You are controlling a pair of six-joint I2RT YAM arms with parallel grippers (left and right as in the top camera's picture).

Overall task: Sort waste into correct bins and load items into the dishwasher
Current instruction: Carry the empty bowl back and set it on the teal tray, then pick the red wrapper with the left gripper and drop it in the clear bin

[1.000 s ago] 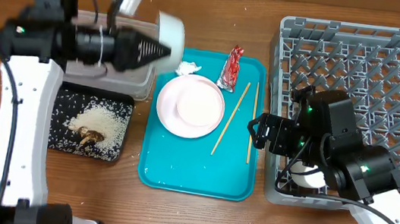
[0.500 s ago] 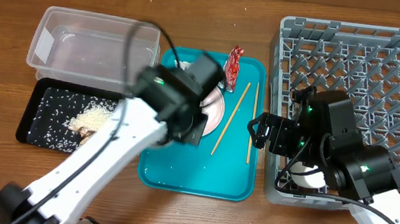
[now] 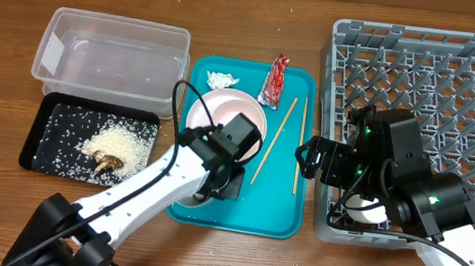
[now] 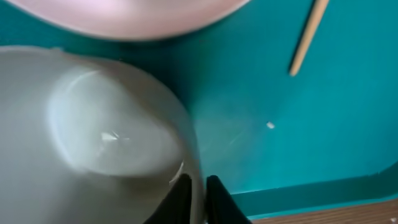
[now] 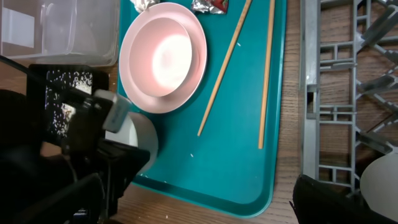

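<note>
My left gripper (image 4: pixel 198 194) is shut on the rim of the whitish bowl (image 4: pixel 93 137), low over the front left corner of the teal tray (image 3: pixel 237 210). The bowl also shows in the right wrist view (image 5: pixel 142 138). The pink bowl (image 3: pixel 235 115) sits on the pale plate (image 3: pixel 202 129) just behind it. A paper wad (image 3: pixel 219 81), a red foil wrapper (image 3: pixel 276 79) and two chopsticks (image 3: pixel 274 142) lie on the tray. My right gripper (image 3: pixel 309 155) is open and empty at the grey rack's (image 3: pixel 432 102) front left. A white cup (image 3: pixel 364 210) sits in the rack.
The clear tub (image 3: pixel 111 49) stands at the back left. The black tray (image 3: pixel 50 142) in front of it holds rice and brown scraps (image 3: pixel 113 149). The rack fills the right side of the wooden table.
My left arm has swung from over the tub and black tray to the teal tray's front left corner, carrying the whitish bowl down with it. The right arm has not moved.
</note>
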